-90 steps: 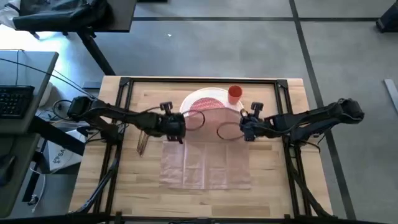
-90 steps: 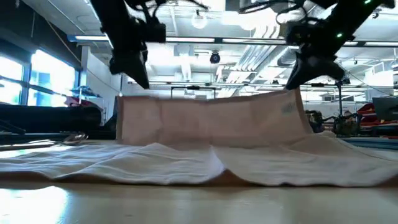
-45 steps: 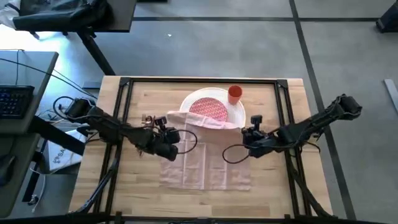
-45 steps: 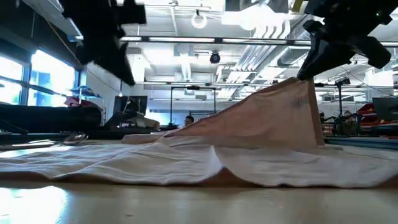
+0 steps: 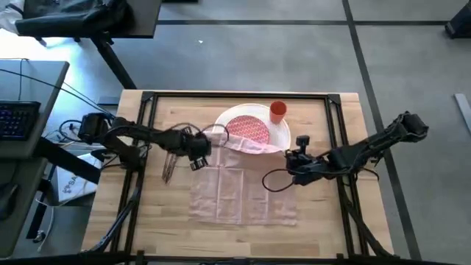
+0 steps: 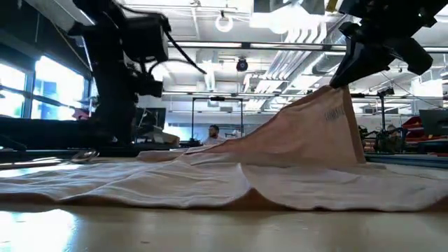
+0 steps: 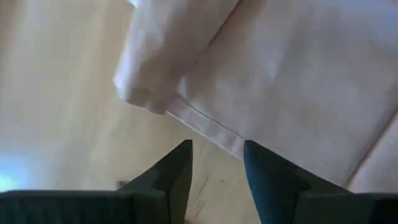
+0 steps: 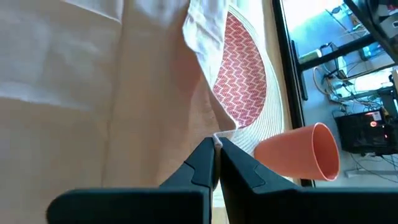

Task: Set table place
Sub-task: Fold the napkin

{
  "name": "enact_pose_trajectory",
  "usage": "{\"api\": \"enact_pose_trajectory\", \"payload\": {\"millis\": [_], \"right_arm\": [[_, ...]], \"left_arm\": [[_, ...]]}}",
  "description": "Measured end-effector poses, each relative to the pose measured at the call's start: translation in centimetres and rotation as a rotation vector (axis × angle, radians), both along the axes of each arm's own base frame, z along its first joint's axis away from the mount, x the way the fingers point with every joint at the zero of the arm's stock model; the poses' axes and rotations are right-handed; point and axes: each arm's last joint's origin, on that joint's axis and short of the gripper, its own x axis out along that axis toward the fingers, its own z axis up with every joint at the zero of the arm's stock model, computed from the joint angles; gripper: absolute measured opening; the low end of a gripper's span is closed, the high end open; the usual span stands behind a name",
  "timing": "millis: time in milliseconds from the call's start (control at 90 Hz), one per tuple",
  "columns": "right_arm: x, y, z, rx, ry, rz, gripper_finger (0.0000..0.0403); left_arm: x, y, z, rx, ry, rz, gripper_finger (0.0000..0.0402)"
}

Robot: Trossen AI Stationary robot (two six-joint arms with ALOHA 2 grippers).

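Even, bright overhead light is falling across the table [image 5: 169,213], leaving only faint shadows under the arms. Seen from table height, ceiling lamps [image 6: 224,22] are glaring white and the windows [image 6: 42,87] on the left are blowing out, turning the arms into dark silhouettes. The nearest strip of tabletop is blurring. Up close, the napkin [image 7: 292,81] is looking soft and out of focus.

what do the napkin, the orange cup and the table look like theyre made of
Napkin: pale pink woven cloth, it creases and drapes. Orange cup: smooth matte, probably plastic. Table: light wood planks with visible grain, black metal rail frame.
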Motion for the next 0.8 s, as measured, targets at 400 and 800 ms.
{"api": "enact_pose_trajectory", "payload": {"millis": [400,800], "right_arm": [[0.0,0.0,0.0,0.005,0.004,0.006,0.0],[0.1,0.1,0.0,0.011,-0.002,0.008,0.0]], "left_arm": [[-0.3,5.9,0.0,-0.151,-0.21,0.177,0.0127],[-1.1,7.1,-0.6,-0.25,-0.219,0.373,0.0126]]}}
